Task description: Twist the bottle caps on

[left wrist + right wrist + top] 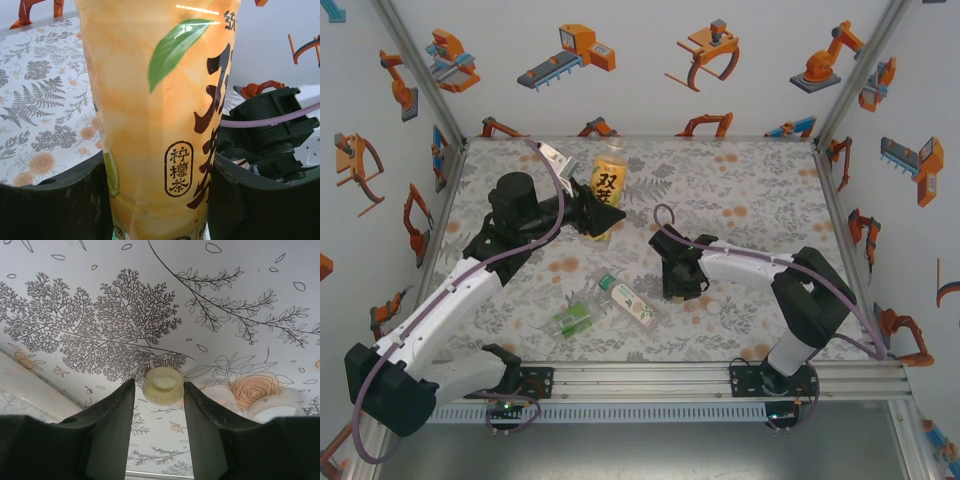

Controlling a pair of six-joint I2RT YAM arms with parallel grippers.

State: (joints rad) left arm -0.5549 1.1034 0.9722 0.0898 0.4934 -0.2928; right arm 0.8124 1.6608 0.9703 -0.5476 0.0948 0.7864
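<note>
My left gripper (603, 215) is shut on the amber-yellow bottle (608, 185), which is held up high above the back part of the table. In the left wrist view the bottle (160, 125) sits between both black fingers of the left gripper (157, 167). My right gripper (682, 285) hangs low over the table's middle. A pale yellowish bottle cap (163, 385) sits between the tips of the right gripper (159, 386), its hollow side towards the camera. The right finger touches the cap; a thin gap shows at the left one.
Two small bottles lie on the flowered table (750, 190) near the front: a white-labelled one (630, 300) and a green-labelled one (575, 318). Two white caps (277, 407) (220, 395) lie just right of my right fingers. Walls enclose three sides.
</note>
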